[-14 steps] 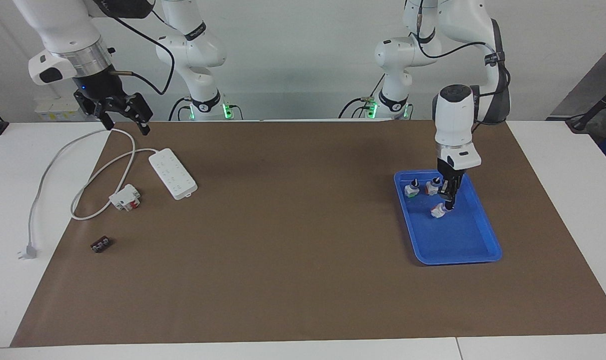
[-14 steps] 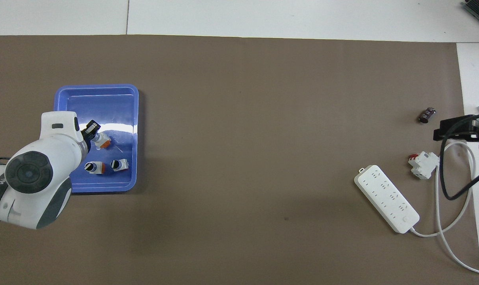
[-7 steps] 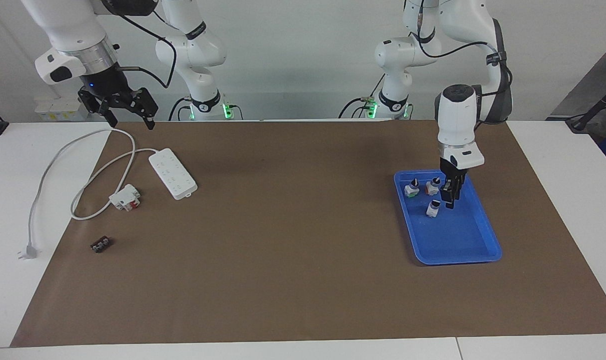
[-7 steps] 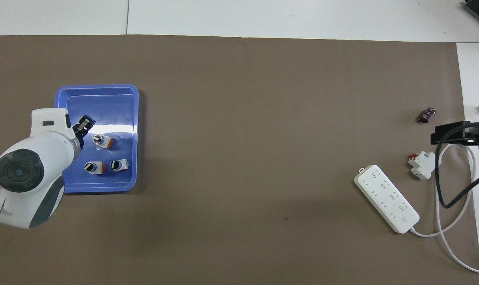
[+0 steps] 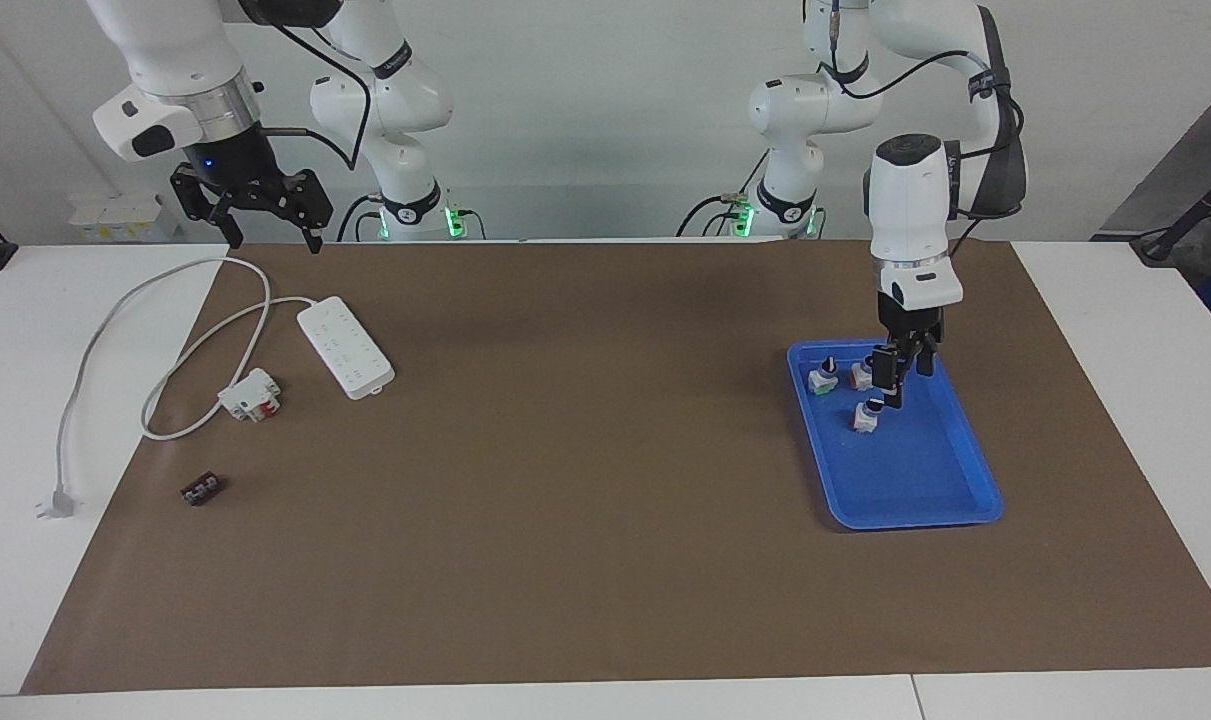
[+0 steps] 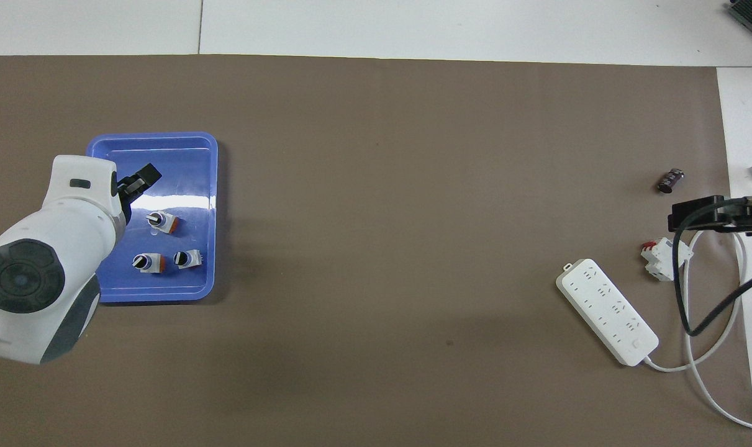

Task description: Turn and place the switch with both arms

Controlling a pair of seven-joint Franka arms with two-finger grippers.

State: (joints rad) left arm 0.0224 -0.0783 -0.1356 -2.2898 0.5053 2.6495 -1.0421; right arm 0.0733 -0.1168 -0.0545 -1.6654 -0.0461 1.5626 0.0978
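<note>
The switch [image 5: 867,415] has a white body, orange end and black knob and stands upright in the blue tray [image 5: 915,520]. It also shows in the overhead view [image 6: 161,221], in the tray [image 6: 158,297]. My left gripper [image 5: 907,380] is open and empty, raised just above the switch and not touching it. It also shows in the overhead view [image 6: 141,180]. My right gripper [image 5: 265,215] is open and empty, held high over the right arm's end of the table. In the overhead view [image 6: 717,214] it is over the cord.
Two like switches, green-based [image 5: 823,378] and red-based [image 5: 865,372], stand in the tray nearer to the robots. A white power strip [image 5: 345,346] with a looped cord, a white-and-red block [image 5: 251,393] and a small dark part [image 5: 202,489] lie at the right arm's end.
My left gripper let go of the switch, which went from tilted to upright in the tray, and rose. My right gripper moved slightly toward the robots.
</note>
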